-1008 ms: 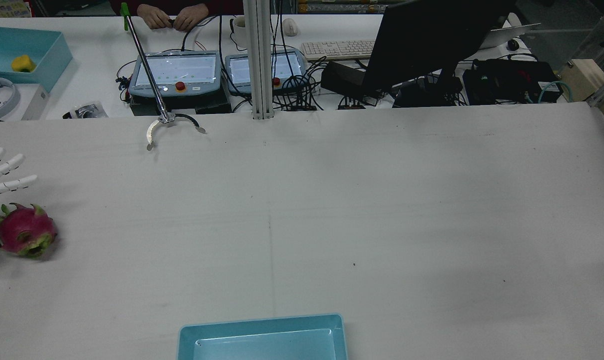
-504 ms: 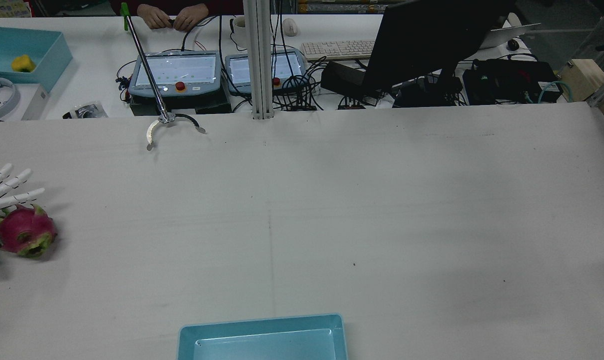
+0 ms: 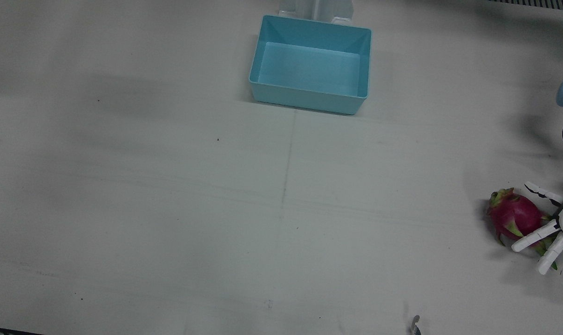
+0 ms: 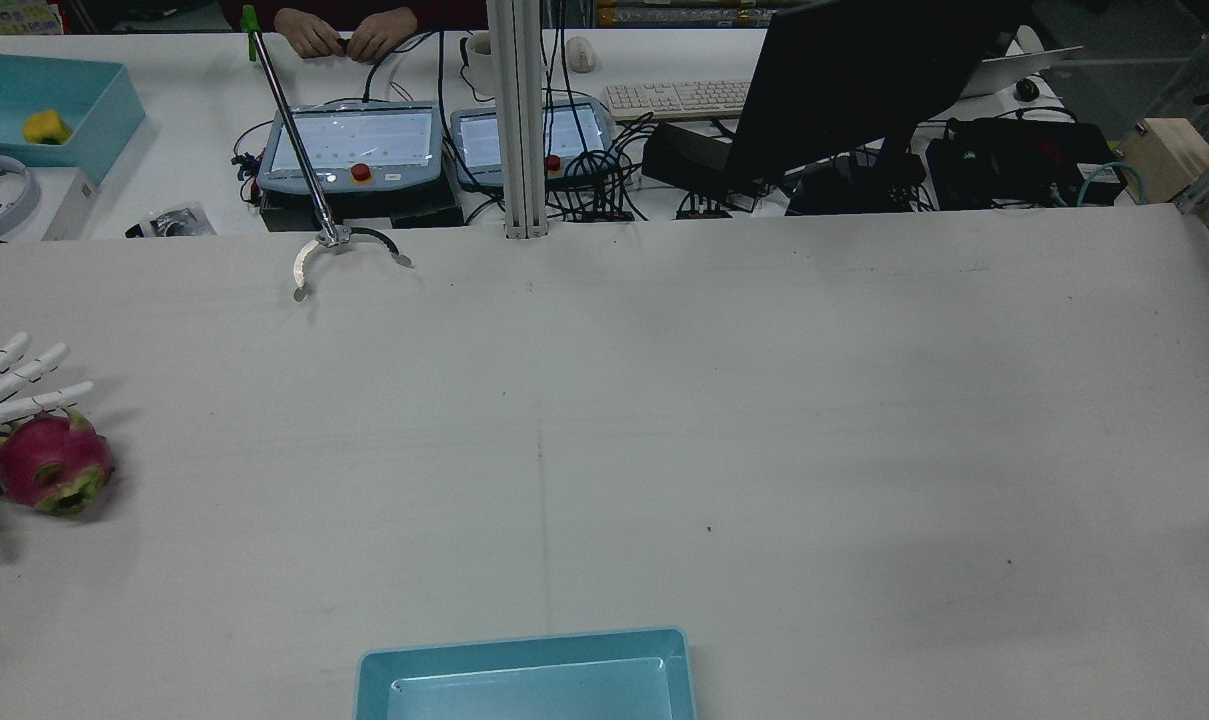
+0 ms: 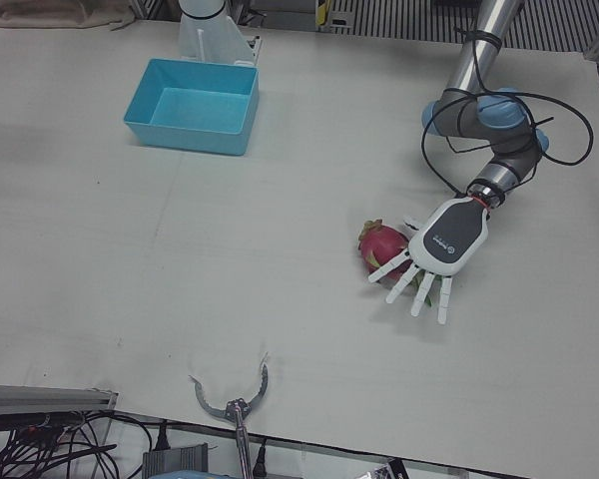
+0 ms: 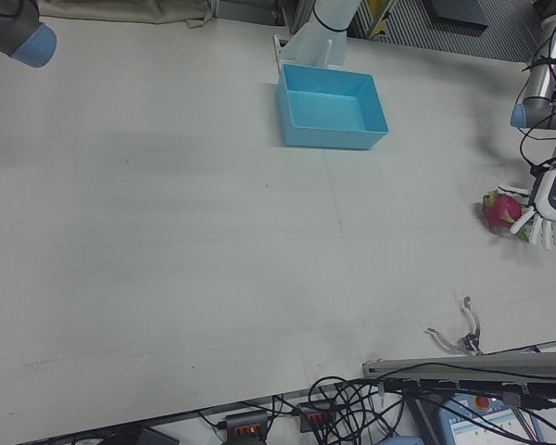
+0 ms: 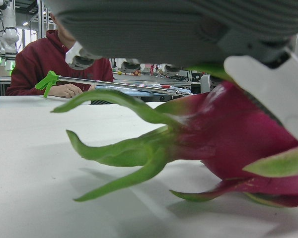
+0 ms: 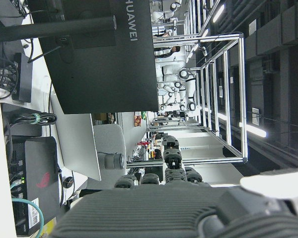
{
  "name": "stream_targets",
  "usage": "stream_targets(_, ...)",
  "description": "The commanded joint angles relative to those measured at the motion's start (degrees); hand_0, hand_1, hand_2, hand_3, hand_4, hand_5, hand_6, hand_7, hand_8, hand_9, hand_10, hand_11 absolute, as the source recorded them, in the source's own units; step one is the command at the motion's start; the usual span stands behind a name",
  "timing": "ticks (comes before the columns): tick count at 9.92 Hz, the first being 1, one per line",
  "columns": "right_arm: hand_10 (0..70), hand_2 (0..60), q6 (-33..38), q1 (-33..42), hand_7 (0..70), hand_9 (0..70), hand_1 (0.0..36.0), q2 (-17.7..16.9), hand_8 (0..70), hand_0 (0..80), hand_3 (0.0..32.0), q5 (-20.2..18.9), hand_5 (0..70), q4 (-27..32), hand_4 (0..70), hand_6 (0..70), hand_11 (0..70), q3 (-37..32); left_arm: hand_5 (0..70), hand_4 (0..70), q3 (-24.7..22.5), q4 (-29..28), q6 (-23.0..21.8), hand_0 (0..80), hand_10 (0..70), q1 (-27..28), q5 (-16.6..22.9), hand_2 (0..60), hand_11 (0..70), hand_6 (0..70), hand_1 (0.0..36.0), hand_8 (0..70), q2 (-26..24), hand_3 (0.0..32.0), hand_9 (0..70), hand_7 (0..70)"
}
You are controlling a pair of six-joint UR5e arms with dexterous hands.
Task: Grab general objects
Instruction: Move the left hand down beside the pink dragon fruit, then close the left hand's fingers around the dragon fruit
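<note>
now the left hand hangs low over the dragon fruit, palm down, with its white fingers spread wide and straight rather than curled. in the left-front view the long fingers fan out past the fruit's near side toward the operators' edge, while the thumb sits on the far side of the fruit, so the fruit lies between thumb and fingers, beside the palm. in the front view one finger crosses the fruit's green-tipped end; whether it presses on the skin or only passes above it cannot be told. the hand is spread open and grips nothing.

the left hand view looks from under the palm: the magenta body of the fruit fills the right side, resting on the white table, its green leaf tips reaching left, and a white finger segment lies against its upper right.

the fruit sits at the far left edge of the rear view, well apart from the blue bin. a reacher tool lies on the table's far edge.

the right hand is not seen from outside; its own camera shows mostly the room beyond the dark underside of its palm, so how far open it is cannot be told.
</note>
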Motion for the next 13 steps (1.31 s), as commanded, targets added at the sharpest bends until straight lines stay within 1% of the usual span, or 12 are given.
stream_targets(1,0.0,0.0,0.0,0.0,0.0,0.0,0.0,0.0,0.0,0.0,0.0,0.0,0.0,0.0,0.0,0.0,0.0,0.0,0.0,0.0,-0.2,0.2,0.0,49.7,0.0,0.4,0.0,0.0,0.0,0.0,9.2,0.0,-0.1,32.0,0.0,0.0)
stream_targets(2,0.0,0.0,0.0,0.0,0.0,0.0,0.0,0.0,0.0,0.0,0.0,0.0,0.0,0.0,0.0,0.0,0.0,0.0,0.0,0.0,-0.4,0.3,-0.1,49.8,0.0,1.8,-0.2,0.0,0.0,0.0,9.3,0.0,-0.1,32.0,0.0,0.0)
stream_targets(4,0.0,0.0,0.0,0.0,0.0,0.0,0.0,0.0,0.0,0.0,0.0,0.0,0.0,0.0,0.0,0.0,0.0,0.0,0.0,0.0,-0.4,0.0,-0.1,49.8,0.0,2.6,-0.2,0.0,0.0,0.0,9.2,0.0,-0.1,32.0,0.0,0.8)
stream_targets(5,0.0,0.0,0.0,0.0,0.0,0.0,0.0,0.0,0.0,0.0,0.0,0.0,0.0,0.0,0.0,0.0,0.0,0.0,0.1,0.0,-0.7,0.1,-0.1,49.7,1.3,2.5,-0.2,0.0,2.7,0.0,9.0,0.0,-0.1,32.0,0.0,4.1)
stream_targets(6,0.0,0.0,0.0,0.0,0.0,0.0,0.0,0.0,0.0,0.0,0.0,0.0,0.0,0.0,0.0,0.0,0.0,0.0,3.7,0.4,-1.4,0.3,-0.1,49.3,13.4,2.5,-0.3,0.0,20.4,0.0,7.9,1.0,-0.1,32.0,0.8,11.4)
stream_targets(7,0.0,0.0,0.0,0.0,0.0,0.0,0.0,0.0,0.0,0.0,0.0,0.0,0.0,0.0,0.0,0.0,0.0,0.0,8.9,14.6,-1.9,0.5,-0.1,48.8,26.1,2.5,-1.5,0.0,38.2,4.8,6.4,5.8,-0.1,22.4,3.3,23.8)
stream_targets(8,0.0,0.0,0.0,0.0,0.0,0.0,0.0,0.0,0.0,0.0,0.0,0.0,0.0,0.0,0.0,0.0,0.0,0.0,18.9,39.8,-1.9,0.5,0.0,48.1,46.3,2.5,-2.6,0.0,65.1,25.9,4.4,22.8,-0.1,0.0,16.5,48.1)
stream_targets(9,0.0,0.0,0.0,0.0,0.0,0.0,0.0,0.0,0.0,0.0,0.0,0.0,0.0,0.0,0.0,0.0,0.0,0.0,30.2,70.0,-1.9,0.5,0.0,46.6,70.0,2.5,-2.7,9.0,70.0,50.1,1.0,42.9,-0.1,0.0,42.8,70.0)
stream_targets(10,0.0,0.0,0.0,0.0,0.0,0.0,0.0,0.0,0.0,0.0,0.0,0.0,0.0,0.0,0.0,0.0,0.0,0.0,34.1,70.0,-1.9,0.5,0.0,45.5,70.0,2.6,-2.9,17.5,70.0,65.9,0.0,56.3,-0.1,0.0,59.7,70.0)
stream_targets(11,0.0,0.0,0.0,0.0,0.0,0.0,0.0,0.0,0.0,0.0,0.0,0.0,0.0,0.0,0.0,0.0,0.0,0.0,40.4,70.0,-1.8,0.5,0.0,41.6,70.0,2.6,-3.6,30.5,70.0,70.0,0.0,70.0,-0.1,0.0,70.0,70.0)
stream_targets(12,0.0,0.0,0.0,0.0,0.0,0.0,0.0,0.0,0.0,0.0,0.0,0.0,0.0,0.0,0.0,0.0,0.0,0.0,44.8,70.0,-1.8,0.5,0.0,42.2,70.0,2.6,-3.7,37.4,70.0,70.0,0.0,70.0,-0.1,0.0,70.0,70.0)
stream_targets(13,0.0,0.0,0.0,0.0,0.0,0.0,0.0,0.0,0.0,0.0,0.0,0.0,0.0,0.0,0.0,0.0,0.0,0.0,51.7,70.0,-1.8,0.4,0.0,44.1,70.0,2.5,-3.7,56.9,70.0,70.0,0.0,70.0,-0.1,0.0,70.0,70.0)
